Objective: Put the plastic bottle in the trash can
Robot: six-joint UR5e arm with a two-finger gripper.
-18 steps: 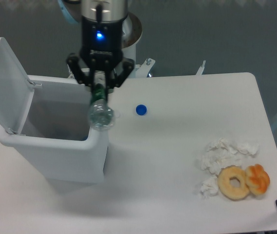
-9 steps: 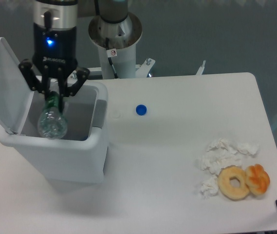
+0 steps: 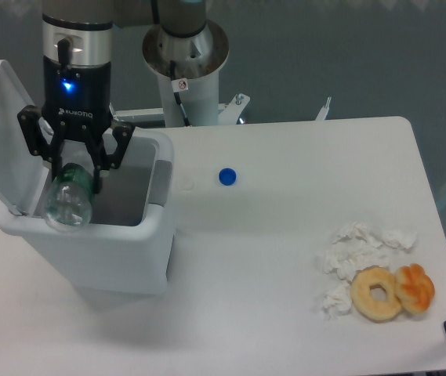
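The trash can [image 3: 140, 254] is a large white bin at the table's left, its flat lid [image 3: 3, 133] swung up and open, grey inside. My gripper [image 3: 75, 166] hangs over the bin's opening, near its left side. It is letting go of the neck of a clear plastic bottle [image 3: 69, 204] with a green label. The bottle hangs bottom-down, tilted toward the camera, its base level with the bin's front rim.
A blue bottle cap [image 3: 226, 177] lies on the white table right of the bin. Crumpled white tissues [image 3: 360, 247], a ring donut [image 3: 377, 294] and an orange pastry [image 3: 415, 288] lie at the front right. The robot's base [image 3: 186, 70] stands behind the table.
My gripper carried the bottle leftward from the bin's right rim to over the bin's left half, and the bottle now hangs slightly lower and further left.
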